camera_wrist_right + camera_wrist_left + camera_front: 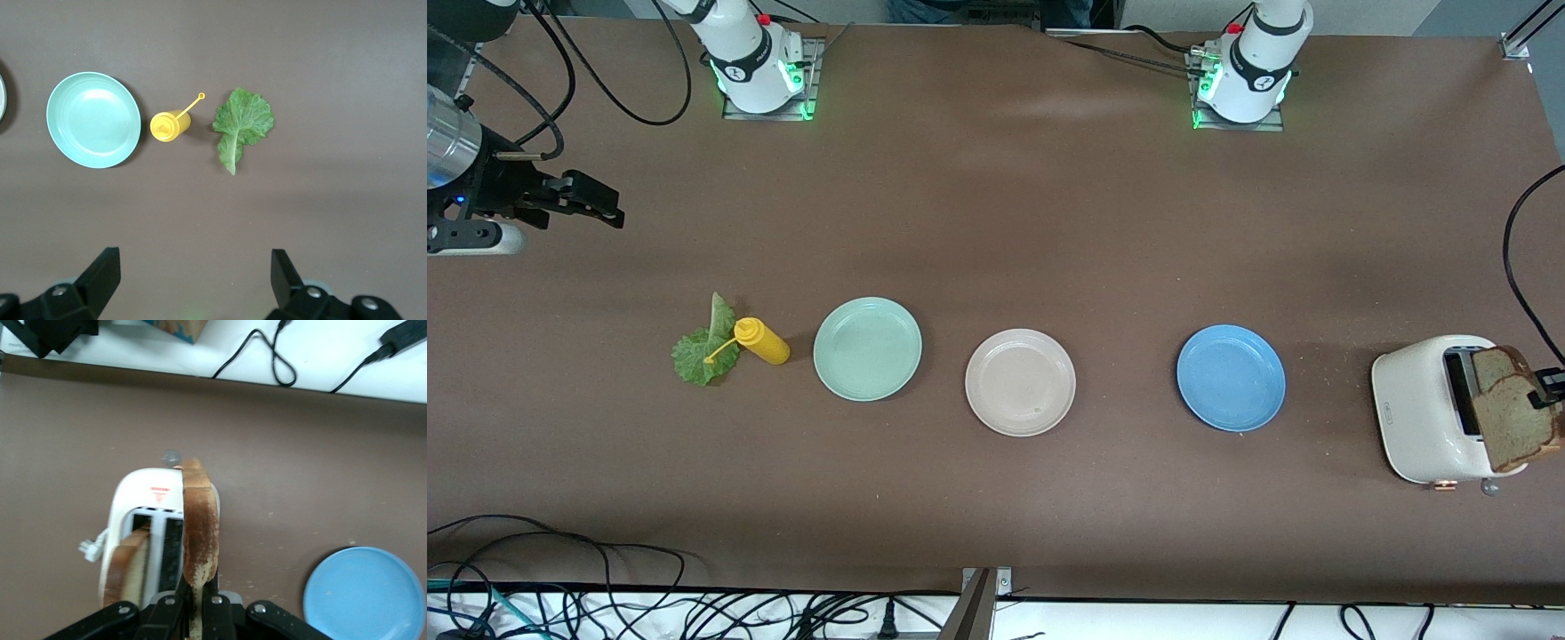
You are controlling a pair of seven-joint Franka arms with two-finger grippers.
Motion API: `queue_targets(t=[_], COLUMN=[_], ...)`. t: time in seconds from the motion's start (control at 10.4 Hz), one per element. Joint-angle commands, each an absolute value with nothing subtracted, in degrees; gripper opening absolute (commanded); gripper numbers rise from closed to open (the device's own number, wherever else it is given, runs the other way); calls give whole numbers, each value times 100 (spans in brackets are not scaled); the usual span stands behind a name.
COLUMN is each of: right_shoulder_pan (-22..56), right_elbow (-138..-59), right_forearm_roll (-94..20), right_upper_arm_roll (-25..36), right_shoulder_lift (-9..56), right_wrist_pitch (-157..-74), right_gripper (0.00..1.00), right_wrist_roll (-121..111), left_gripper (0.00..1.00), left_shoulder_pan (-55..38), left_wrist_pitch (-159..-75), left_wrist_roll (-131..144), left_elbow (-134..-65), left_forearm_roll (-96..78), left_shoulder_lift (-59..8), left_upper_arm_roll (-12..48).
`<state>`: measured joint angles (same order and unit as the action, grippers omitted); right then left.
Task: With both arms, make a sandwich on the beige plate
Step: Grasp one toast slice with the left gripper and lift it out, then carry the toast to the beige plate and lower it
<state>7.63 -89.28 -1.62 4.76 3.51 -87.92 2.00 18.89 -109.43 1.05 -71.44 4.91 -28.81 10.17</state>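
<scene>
My left gripper (1544,389) (199,603) is shut on the edge of a brown toast slice (1513,409) (200,527), held upright just above the white toaster (1418,409) (133,500). A second toast slice (127,567) stands in the toaster's other slot. The beige plate (1020,382) lies bare at the table's middle. A green lettuce leaf (703,351) (243,120) lies flat toward the right arm's end. My right gripper (591,203) (193,277) waits open over bare table there, holding nothing.
A yellow squeeze bottle (763,340) (170,125) stands beside the lettuce, not touching it. A mint-green plate (868,348) (93,120) sits between the bottle and the beige plate. A blue plate (1231,378) (363,593) sits between the beige plate and the toaster.
</scene>
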Motion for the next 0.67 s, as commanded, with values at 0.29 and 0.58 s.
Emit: queue_targets(t=[0.29, 0.58], right_shoulder_pan=[765, 765], right_elbow=[-8868, -8868], right_forearm_roll=[-255, -255], right_upper_arm_roll=[492, 492], right_shoulder_lift=[360, 360], right_wrist_pitch=[-8780, -8780], right_gripper=[100, 100], right_wrist_roll=[149, 158], left_gripper=[0, 0], left_shoulder_pan=[1365, 469], left_wrist_pitch=[-10837, -10916], left_wrist_roll=[2441, 3224], left_elbow=[-7110, -7076], left_forearm_roll=[-567, -1256], left_shoulder_lift=[-2997, -3522], left_upper_arm_roll=[2030, 2030])
